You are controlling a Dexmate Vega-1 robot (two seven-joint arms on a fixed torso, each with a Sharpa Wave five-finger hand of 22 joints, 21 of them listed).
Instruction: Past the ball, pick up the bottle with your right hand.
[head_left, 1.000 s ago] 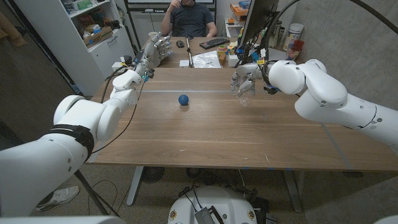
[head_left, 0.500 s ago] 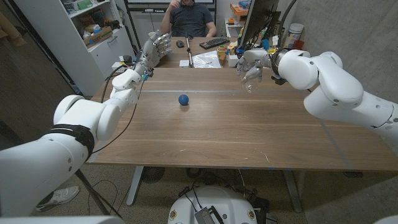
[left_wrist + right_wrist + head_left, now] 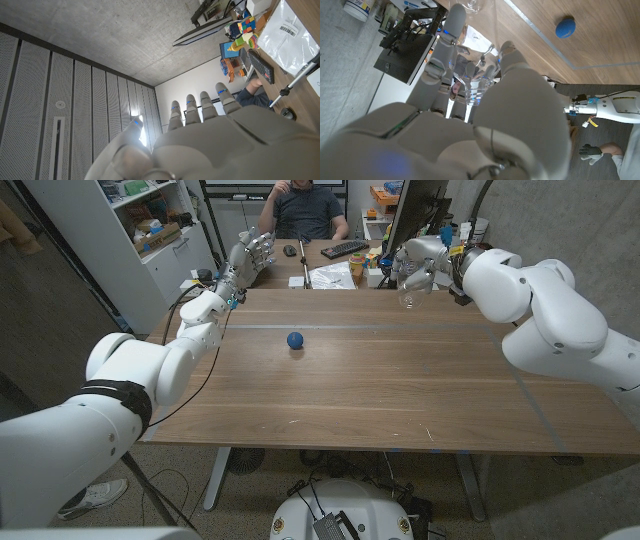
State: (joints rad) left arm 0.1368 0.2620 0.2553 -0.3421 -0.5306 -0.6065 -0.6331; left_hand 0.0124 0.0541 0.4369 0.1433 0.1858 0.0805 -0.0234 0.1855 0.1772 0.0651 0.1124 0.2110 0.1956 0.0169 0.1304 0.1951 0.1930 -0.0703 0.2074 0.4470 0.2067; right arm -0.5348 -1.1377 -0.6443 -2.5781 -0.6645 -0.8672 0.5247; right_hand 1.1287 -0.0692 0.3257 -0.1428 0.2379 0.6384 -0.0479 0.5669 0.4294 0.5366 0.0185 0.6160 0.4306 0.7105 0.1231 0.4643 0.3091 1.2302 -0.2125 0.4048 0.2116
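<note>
A small blue ball lies on the wooden table, left of its middle; the right wrist view also shows the ball. Beyond it, over the table's far right edge, my right hand grips a clear bottle and holds it in the air. From the right wrist, the hand has its fingers wrapped round the see-through bottle. Over the far left corner, my left hand is raised with its fingers spread and holds nothing. The left wrist view looks past that hand at the ceiling.
Behind the table a person sits at a second desk with a keyboard, white papers and a dark monitor. A shelf unit stands at the far left.
My right hand has lifted the bottle off the table and carried it up and toward the far right. The left hand and the ball have stayed put.
</note>
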